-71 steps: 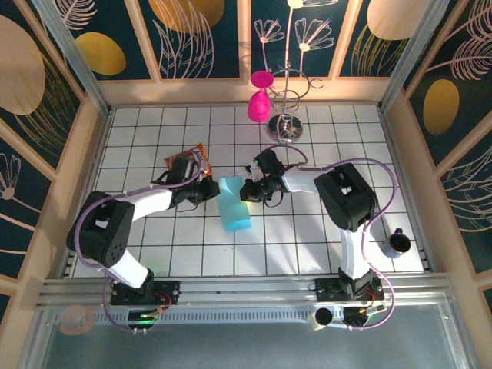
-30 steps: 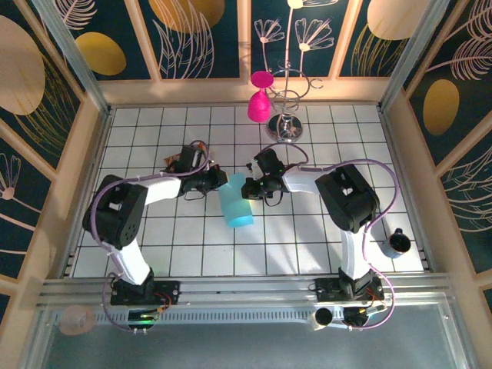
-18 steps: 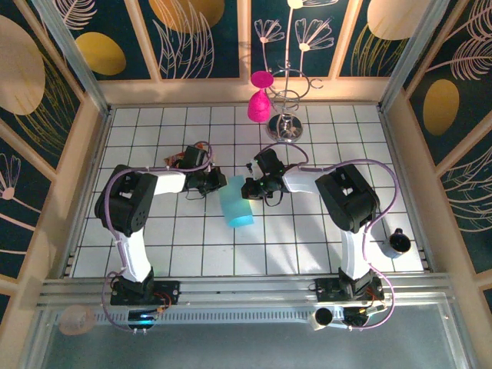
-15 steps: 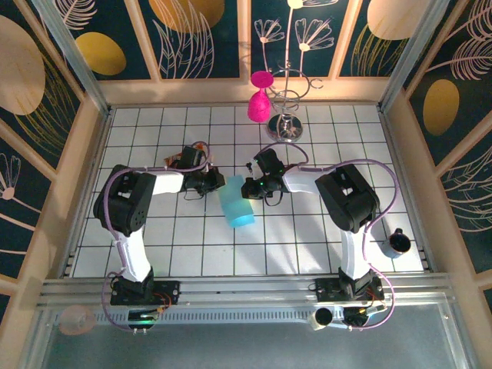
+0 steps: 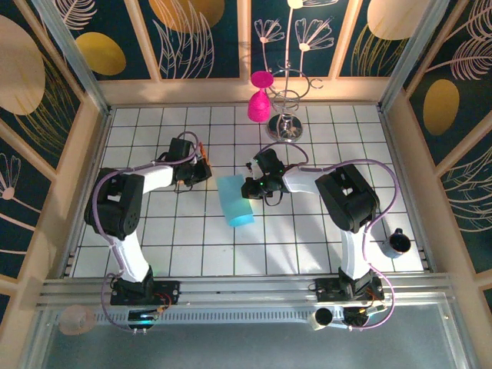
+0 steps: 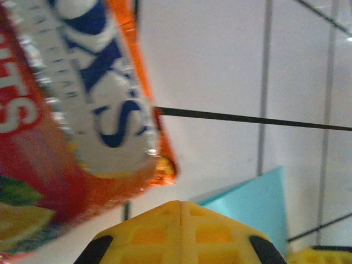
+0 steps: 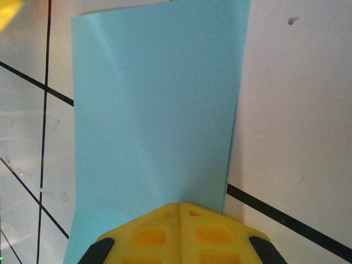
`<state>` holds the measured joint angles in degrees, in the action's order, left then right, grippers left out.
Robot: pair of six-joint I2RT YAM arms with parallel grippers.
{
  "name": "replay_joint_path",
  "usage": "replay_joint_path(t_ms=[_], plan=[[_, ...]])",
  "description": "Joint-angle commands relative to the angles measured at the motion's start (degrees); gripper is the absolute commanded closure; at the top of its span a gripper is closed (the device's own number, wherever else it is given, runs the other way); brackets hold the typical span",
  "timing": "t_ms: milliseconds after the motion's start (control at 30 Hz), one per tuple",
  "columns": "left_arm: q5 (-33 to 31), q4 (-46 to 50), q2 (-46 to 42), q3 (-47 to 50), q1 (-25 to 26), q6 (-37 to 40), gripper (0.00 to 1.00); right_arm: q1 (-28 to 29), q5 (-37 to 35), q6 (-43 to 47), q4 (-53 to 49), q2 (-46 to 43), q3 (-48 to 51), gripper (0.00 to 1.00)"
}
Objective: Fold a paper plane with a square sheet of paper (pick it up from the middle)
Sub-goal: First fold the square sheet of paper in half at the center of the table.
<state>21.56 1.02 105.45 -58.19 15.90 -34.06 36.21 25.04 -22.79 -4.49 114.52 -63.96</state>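
Observation:
The square sheet of paper (image 5: pixel 234 201), light blue, lies on the tiled table folded into an upright rectangle, its near end curled up; it is also in the right wrist view (image 7: pixel 157 110), with one corner in the left wrist view (image 6: pixel 254 202). A paper plane is out of view. My right gripper (image 5: pixel 248 187) is shut, and its yellow tips (image 7: pixel 180 205) rest on the paper's edge near the right-hand crease. My left gripper (image 5: pixel 204 174) is shut and empty (image 6: pixel 180 202). It sits a little left of the paper, over the red-and-orange snack packet (image 6: pixel 71 126).
A metal stand (image 5: pixel 287 127) with a pink cup (image 5: pixel 259 108) is at the back centre. A dark mug (image 5: pixel 398 242) sits by the right wall. The snack packet's edge (image 5: pixel 202 147) peeks out behind the left gripper. Wooden walls ring the table.
My left gripper has moved off the paper's upper left edge and drawn back left over the snack packet. The paper's near end still curls up. My right gripper has stayed in place.

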Motion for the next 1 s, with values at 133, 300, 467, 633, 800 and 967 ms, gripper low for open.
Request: replay_joint_path(t_ms=[133, 300, 467, 633, 800, 967], plan=[[6.0, -4.8, 0.1, 0.7, 4.7, -3.0, 0.95, -1.2, -17.0, 1.1, -14.9, 7.8, 6.9, 0.97], [2.5, -1.3, 4.9, -2.3, 4.7, -2.6, 0.95, -1.2, -17.2, 0.9, -14.8, 7.5, 7.5, 0.97], [-4.0, 2.8, 7.1, -3.8, 4.0, -1.1, 0.96, -1.2, -17.2, 0.7, -14.5, 7.5, 7.6, 0.97], [-9.3, 8.8, 7.0, -8.8, 2.2, 2.3, 0.96, -1.3, -17.2, 0.5, -14.2, 7.4, 7.6, 0.97], [-5.3, 8.8, 1.9, -10.1, 2.6, 1.6, 0.96, -1.2, -16.7, -0.2, -13.5, 7.3, 7.5, 0.97], [0.4, 2.7, -6.0, -1.0, 6.8, -4.3, 0.96, -1.2, -16.0, -0.8, -12.9, 7.3, 7.8, 0.98]])
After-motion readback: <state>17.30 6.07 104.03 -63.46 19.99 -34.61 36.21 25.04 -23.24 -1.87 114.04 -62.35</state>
